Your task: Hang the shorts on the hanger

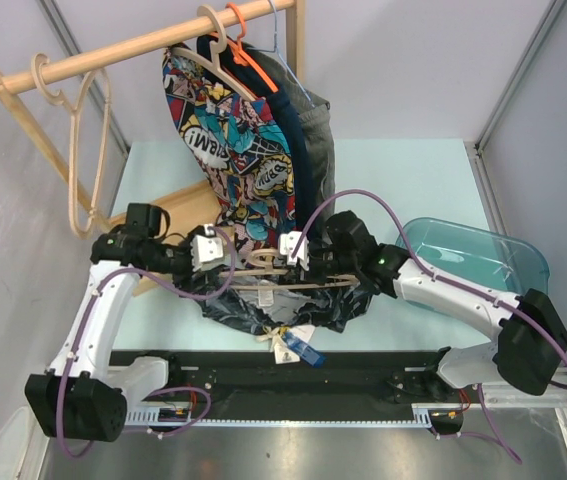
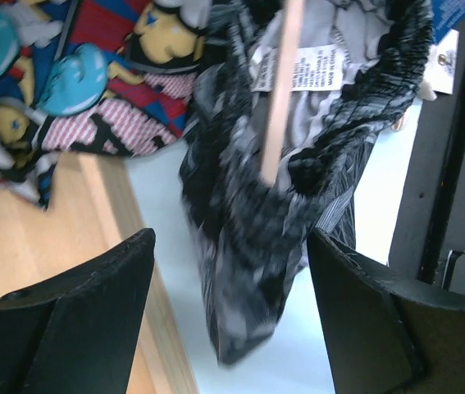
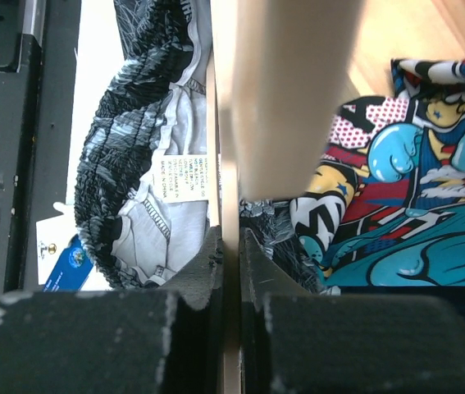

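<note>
The shorts (image 1: 253, 305), dark with a pale marbled print, hang draped over the pale wooden hanger (image 1: 308, 283), which is held level just above the table. White paper tags (image 1: 288, 345) dangle from them at the front. My right gripper (image 3: 230, 246) is shut on the hanger's thin bar (image 3: 228, 148), with the grey inner waistband (image 3: 162, 222) to its left. My left gripper (image 2: 232, 328) is open at the shorts' left end. A fold of the shorts (image 2: 253, 238) hangs in the gap, touching neither finger. The hanger bar (image 2: 281, 90) shows above it.
Colourful comic-print shorts (image 1: 238, 150) and dark garments hang from the wooden rail (image 1: 133, 48) right behind the grippers. An empty wooden hanger hangs at the rail's left, an orange hanger (image 1: 248, 50) near its right. A teal tub (image 1: 478, 255) stands at the right.
</note>
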You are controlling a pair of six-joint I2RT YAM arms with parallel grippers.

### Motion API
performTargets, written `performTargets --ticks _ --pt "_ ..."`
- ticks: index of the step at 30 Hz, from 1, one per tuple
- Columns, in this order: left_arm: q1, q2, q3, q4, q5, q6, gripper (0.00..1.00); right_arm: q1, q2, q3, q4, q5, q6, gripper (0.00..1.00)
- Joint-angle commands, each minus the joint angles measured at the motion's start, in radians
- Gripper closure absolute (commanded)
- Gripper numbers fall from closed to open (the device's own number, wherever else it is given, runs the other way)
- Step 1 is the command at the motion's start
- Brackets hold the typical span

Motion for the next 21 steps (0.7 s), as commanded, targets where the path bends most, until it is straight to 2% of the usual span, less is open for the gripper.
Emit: performTargets --ticks 1,3,5,6,8,9,10,12,13,14,16,18,21 --pt "-0.083 0.015 -0.020 0.073 0.063 0.116 0.22 0.004 -0.037 0.005 0.120 -0.047 -0.033 1.00" --pt "-0.132 0.028 -0.027 0.093 0.066 0.079 0.25 0.004 -0.039 0.005 0.122 -0.043 -0.033 1.00" --pt "-0.155 0.036 -0.037 0.102 0.070 0.065 0.43 0.007 -0.042 0.005 0.117 -0.043 -0.035 1.00" --pt "-0.158 0.039 -0.040 0.107 0.073 0.054 0.60 0.007 -0.049 0.005 0.110 -0.038 -0.035 1.00" --pt "-0.158 0.038 -0.051 0.122 0.067 0.028 0.77 0.007 -0.059 0.005 0.100 -0.031 -0.015 1.00" --pt "-0.157 0.039 -0.054 0.127 0.064 0.008 0.92 0.005 -0.075 0.006 0.087 -0.006 -0.001 1.00" --pt "-0.148 0.039 -0.062 0.138 0.059 -0.012 0.97 -0.001 -0.085 0.005 0.074 0.008 0.034 0.95" --pt "-0.126 0.042 -0.073 0.164 0.078 -0.067 1.00 -0.017 -0.135 0.006 0.012 0.040 0.076 0.77" --pt "-0.105 0.047 -0.074 0.165 0.087 -0.078 1.00 -0.027 -0.155 0.005 -0.017 0.046 0.127 0.56" --pt "-0.097 0.048 -0.074 0.165 0.098 -0.094 1.00 -0.053 -0.183 0.005 -0.053 0.052 0.152 0.48" --pt "-0.082 0.054 -0.076 0.167 0.112 -0.105 1.00 -0.077 -0.248 0.005 -0.172 0.055 0.200 0.42" --pt "-0.079 0.053 -0.083 0.179 0.110 -0.125 1.00 -0.097 -0.313 -0.021 -0.263 0.074 0.257 0.43" --pt "-0.079 0.048 -0.096 0.199 0.112 -0.138 1.00 -0.076 -0.365 -0.099 -0.289 0.129 0.300 0.44"
